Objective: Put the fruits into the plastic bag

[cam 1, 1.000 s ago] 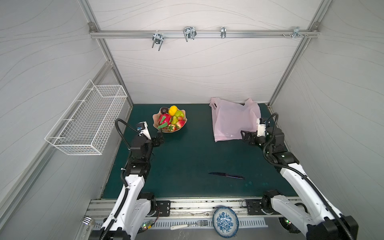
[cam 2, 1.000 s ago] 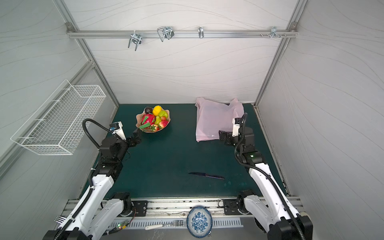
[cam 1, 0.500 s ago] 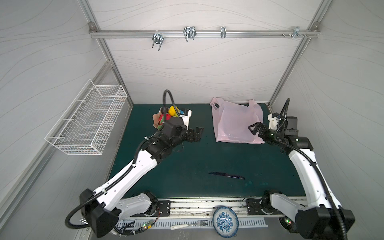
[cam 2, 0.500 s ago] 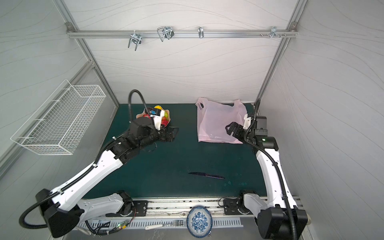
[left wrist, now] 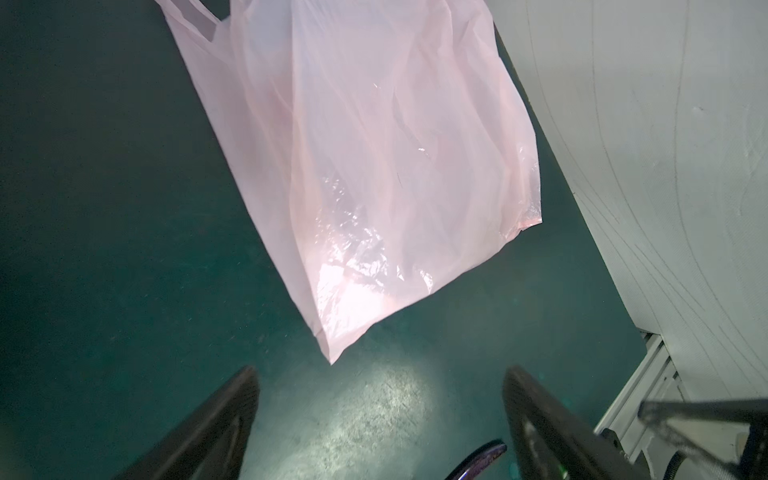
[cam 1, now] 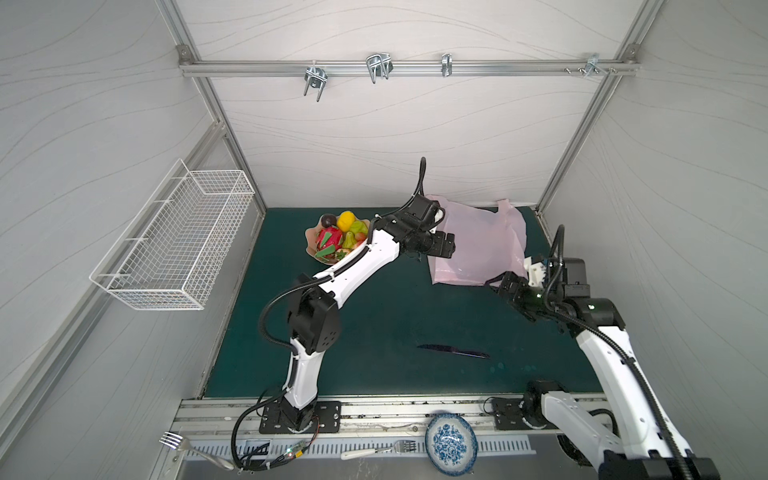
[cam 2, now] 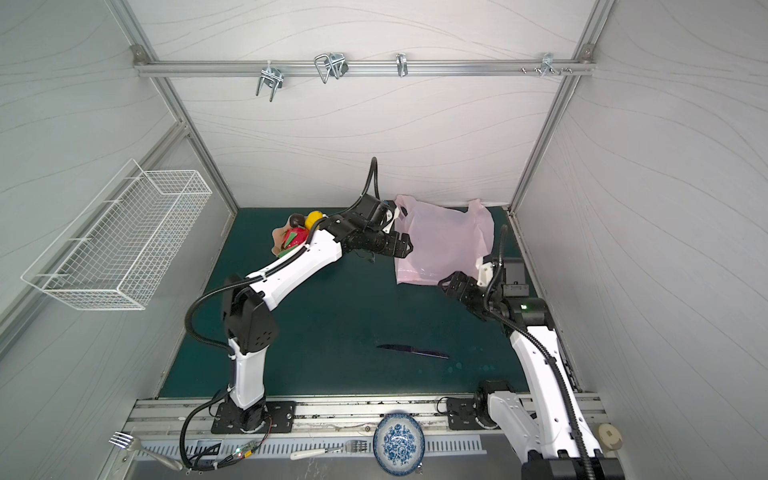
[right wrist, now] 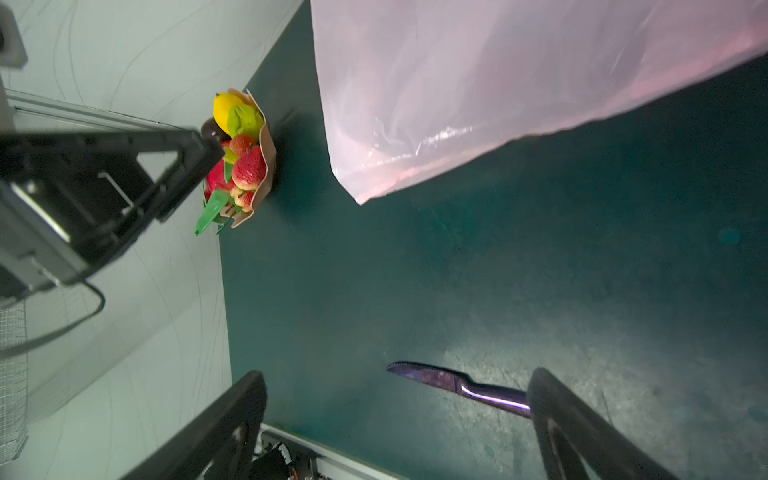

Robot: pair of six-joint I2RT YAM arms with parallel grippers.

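**Fruit in the bowl, bag flat on the mat, both grippers wide**

At the front edge, a blue-patterned plate (cam 1: 451, 442) and a white-handled fork (cam 1: 380, 449) lie on the metal rail. Beyond them, on the green mat (cam 1: 374, 316), a dark knife (cam 1: 453, 351) lies alone, well apart from both arms.

Farther in, the right gripper (cam 1: 496, 283) hangs at the near right corner of the plastic bag (cam 1: 482, 245). Its jaws are spread with nothing between them, and whether it touches the bag cannot be told. The left gripper (cam 1: 448, 247) reaches across the middle to the bag's left edge. Its jaws are also spread and empty, and the left wrist view shows the bag beyond its fingers (left wrist: 232, 415).

The pale pink bag lies flat at the back right of the mat, handles toward the rear wall. To its left, the fruits (cam 1: 338, 237) are heaped in a peach bowl (cam 1: 310, 244), partly behind the left arm. A lemon (cam 1: 345, 220) and a dark round fruit (cam 1: 328, 219) sit at the far side of the heap.

A white wire basket (cam 1: 174, 245) hangs on the left wall.
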